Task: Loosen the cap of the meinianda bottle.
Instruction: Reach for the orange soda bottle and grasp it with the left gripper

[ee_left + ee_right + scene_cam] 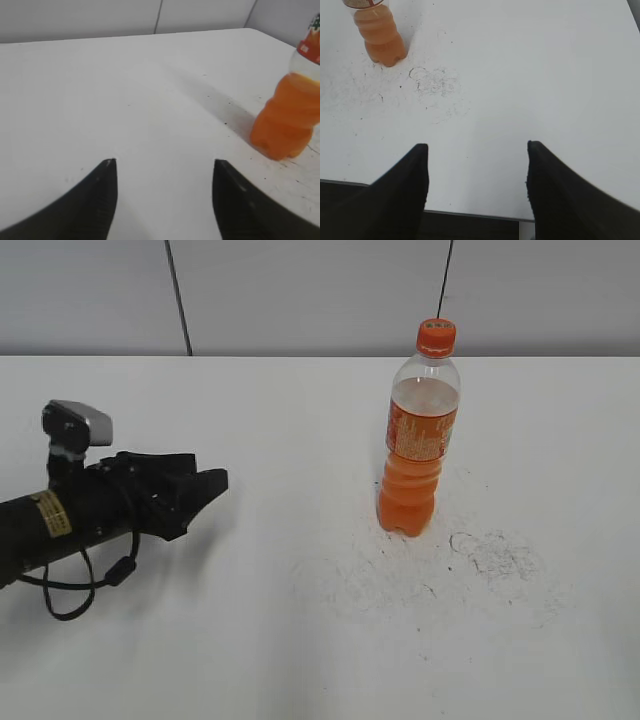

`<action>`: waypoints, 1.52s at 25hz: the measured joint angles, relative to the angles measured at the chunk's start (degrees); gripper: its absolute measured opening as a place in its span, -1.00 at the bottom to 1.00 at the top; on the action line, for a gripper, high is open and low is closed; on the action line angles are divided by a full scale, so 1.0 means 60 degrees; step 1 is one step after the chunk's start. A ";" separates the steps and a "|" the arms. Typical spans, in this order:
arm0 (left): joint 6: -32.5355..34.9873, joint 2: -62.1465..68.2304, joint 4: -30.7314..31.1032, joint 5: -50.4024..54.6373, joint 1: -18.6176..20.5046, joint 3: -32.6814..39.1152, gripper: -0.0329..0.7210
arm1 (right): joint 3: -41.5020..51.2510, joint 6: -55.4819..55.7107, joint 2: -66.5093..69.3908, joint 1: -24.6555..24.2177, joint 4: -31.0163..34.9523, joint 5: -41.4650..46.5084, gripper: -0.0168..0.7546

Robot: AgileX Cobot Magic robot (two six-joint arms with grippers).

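The white table (pixel 300 640) lies bare on every side of the meinianda bottle (pixel 417 440), which stands upright right of the table's middle in the exterior view. Behind the bottle the tabletop runs to its far edge, where a pale wall (pixel 300 290) rises with two dark vertical seams. Left of the bottle a wide stretch of plain surface reaches to the left gripper (pixel 205 488), which hangs low over the table, well apart from the bottle and pointing toward it. Its two black fingers are spread with nothing between them; the left wrist view shows that gap over bare table, with the bottle's lower body off to the right. In front of the bottle the surface carries dark scuff marks (pixel 495 555), thickest just to the bottle's right and nearer the camera.

In the right wrist view the right gripper (pixel 477 150) hovers above the table's near edge (pixel 470 214), its fingers parted and holding nothing. The bottle sits far from it, at that view's top left.

The bottle is clear plastic, part filled with orange drink, with an empty band beneath the neck. An orange label wraps its middle and the lower body is ribbed. The cap (pixel 436 337) sits on the neck, orange with a small green-yellow mark
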 joint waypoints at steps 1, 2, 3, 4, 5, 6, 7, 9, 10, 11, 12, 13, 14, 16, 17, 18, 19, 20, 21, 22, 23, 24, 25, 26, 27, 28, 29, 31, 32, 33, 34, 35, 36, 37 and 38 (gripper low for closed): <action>-0.0118 0.0204 0.0360 0.0000 0.0000 -0.0280 0.38 | 0.0000 0.0000 0.0000 0.0000 0.0000 -0.0008 0.23; -0.0281 0.0421 0.0683 0.0000 0.0000 -0.0624 0.44 | 0.0000 0.0000 0.0000 0.0000 0.0000 -0.0008 0.23; -0.0412 0.0606 0.1087 0.0024 0.0000 -0.0972 0.51 | 0.0000 0.0000 0.0000 0.0000 0.0000 -0.0008 0.23; -0.0592 0.0763 0.1509 0.0065 0.0000 -0.1335 0.57 | 0.0000 0.0000 0.0000 0.0000 0.0000 -0.0008 0.23; -0.0766 0.0883 0.1862 0.0120 0.0000 -0.1644 0.61 | 0.0000 0.0000 0.0000 0.0000 0.0000 -0.0008 0.23; -0.0899 0.1036 0.2273 0.0199 0.0000 -0.2015 0.64 | 0.0000 0.0000 0.0000 0.0000 0.0000 -0.0008 0.23; -0.1054 0.1186 0.2661 0.0274 0.0000 -0.2395 0.65 | 0.0000 0.0000 0.0000 0.0000 0.0000 -0.0008 0.23; -0.1339 0.1492 0.3340 0.0345 0.0000 -0.3103 0.66 | 0.0000 0.0000 0.0000 0.0000 0.0000 -0.0008 0.23; -0.1500 0.1670 0.3742 0.0356 0.0000 -0.3503 0.66 | 0.0000 0.0000 0.0000 0.0000 0.0000 -0.0008 0.23; -0.1731 0.1853 0.4145 0.0369 0.0000 -0.3920 0.66 | 0.0000 0.0000 0.0000 0.0000 0.0000 -0.0008 0.23; -0.2002 0.2012 0.4557 0.0369 -0.0004 -0.4268 0.66 | 0.0000 0.0000 0.0000 0.0000 0.0000 -0.0008 0.23; -0.2197 0.2203 0.4870 0.0378 -0.0022 -0.4686 0.66 | 0.0000 0.0000 0.0000 0.0000 0.0000 -0.0008 0.23; -0.2377 0.2392 0.5189 0.0378 -0.0069 -0.5071 0.66 | 0.0000 0.0000 0.0000 0.0000 0.0000 -0.0008 0.23; -0.2636 0.2733 0.5698 0.0396 -0.0231 -0.5717 0.65 | 0.0000 0.0000 0.0000 0.0000 0.0000 -0.0008 0.23; -0.2705 0.2913 0.5969 0.0460 -0.0364 -0.6032 0.65 | 0.0000 0.0000 0.0000 0.0000 0.0000 -0.0008 0.23; -0.2794 0.3075 0.6189 0.0550 -0.0518 -0.6313 0.65 | 0.0000 0.0000 0.0000 0.0000 0.0000 -0.0008 0.23; -0.2836 0.3196 0.6334 0.0676 -0.0693 -0.6506 0.65 | 0.0000 0.0000 0.0000 0.0000 0.0000 -0.0008 0.23; -0.2864 0.3331 0.6415 0.0819 -0.0846 -0.6701 0.65 | 0.0000 0.0000 0.0000 0.0000 0.0000 -0.0008 0.23; -0.2886 0.3455 0.6482 0.0951 -0.1026 -0.6872 0.65 | 0.0000 0.0000 0.0000 0.0000 0.0000 -0.0008 0.23; -0.2897 0.3575 0.6532 0.1031 -0.1189 -0.7013 0.65 | 0.0000 0.0000 0.0000 0.0000 0.0000 -0.0008 0.23; -0.2897 0.3676 0.6568 0.1080 -0.1332 -0.7176 0.65 | 0.0000 0.0000 0.0000 0.0000 0.0000 -0.0008 0.23; -0.2897 0.3779 0.6591 0.1128 -0.1441 -0.7333 0.65 | 0.0000 0.0000 0.0000 0.0000 0.0000 -0.0008 0.23; -0.2900 0.3868 0.6617 0.1146 -0.1554 -0.7488 0.65 | 0.0000 0.0000 0.0000 0.0000 0.0000 -0.0008 0.23; -0.2900 0.3931 0.6626 0.1166 -0.1658 -0.7604 0.65 | 0.0000 0.0000 0.0000 0.0000 0.0000 -0.0008 0.23; -0.2908 0.4003 0.6626 0.1174 -0.1734 -0.7743 0.64 | 0.0000 0.0000 0.0000 0.0000 0.0000 -0.0008 0.23; -0.2933 0.4048 0.6626 0.1223 -0.1814 -0.7874 0.64 | 0.0000 0.0000 0.0000 0.0000 0.0000 -0.0011 0.23; -0.2980 0.4058 0.6636 0.1285 -0.1892 -0.7972 0.64 | 0.0000 0.0000 0.0000 0.0000 0.0000 -0.0011 0.23; -0.3036 0.4067 0.6647 0.1329 -0.2022 -0.8120 0.64 | 0.0000 0.0000 0.0000 0.0000 0.0000 -0.0011 0.23; -0.3046 0.4067 0.6647 0.1329 -0.2086 -0.8188 0.64 | 0.0000 0.0000 0.0000 0.0000 0.0000 -0.0011 0.23; -0.3045 0.4080 0.6647 0.1341 -0.2145 -0.8230 0.64 | 0.0000 0.0000 0.0000 0.0000 0.0000 -0.0011 0.23; -0.3076 0.4108 0.6647 0.1341 -0.2183 -0.8307 0.64 | 0.0000 0.0000 0.0000 0.0000 0.0000 -0.0011 0.23; -0.3126 0.4187 0.6647 0.1341 -0.2227 -0.8411 0.64 | 0.0000 0.0000 0.0000 0.0000 0.0000 -0.0011 0.23; -0.3231 0.4276 0.6655 0.1341 -0.2263 -0.8532 0.64 | 0.0000 0.0000 0.0000 0.0000 0.0000 -0.0011 0.23; -0.3328 0.4368 0.6655 0.1295 -0.2281 -0.8642 0.64 | 0.0000 0.0000 0.0000 0.0000 0.0000 -0.0011 0.23; -0.3448 0.4486 0.6655 0.1207 -0.2292 -0.8779 0.64 | 0.0000 0.0000 0.0000 0.0000 0.0000 -0.0011 0.23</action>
